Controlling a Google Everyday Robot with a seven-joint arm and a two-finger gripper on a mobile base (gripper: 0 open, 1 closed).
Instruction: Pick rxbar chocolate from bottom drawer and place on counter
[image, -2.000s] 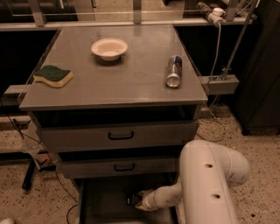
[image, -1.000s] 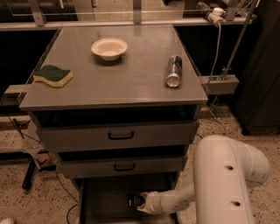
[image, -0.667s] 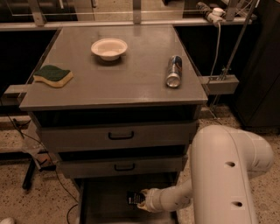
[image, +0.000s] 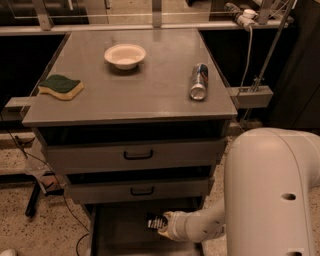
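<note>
Gripper (image: 161, 223): above bottom drawer (image: 120, 235), clamped on rxbar chocolate (image: 154, 220)
Bar: white print showing
Counter (image: 150, 97): bowl (image: 125, 55), sponge (image: 61, 86), can (image: 199, 81) lying down

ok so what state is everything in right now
bottom drawer: pulled open
middle drawer: shut
top drawer: shut
gripper: raised above the bottom drawer
rxbar: at the gripper's tip
can: on its side
bowl: upright, empty
sponge: flat, green side up

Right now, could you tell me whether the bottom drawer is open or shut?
Open: the bottom drawer juts out beneath the two upper drawers, floor exposed, with the gripper above it holding the rxbar chocolate.
</note>
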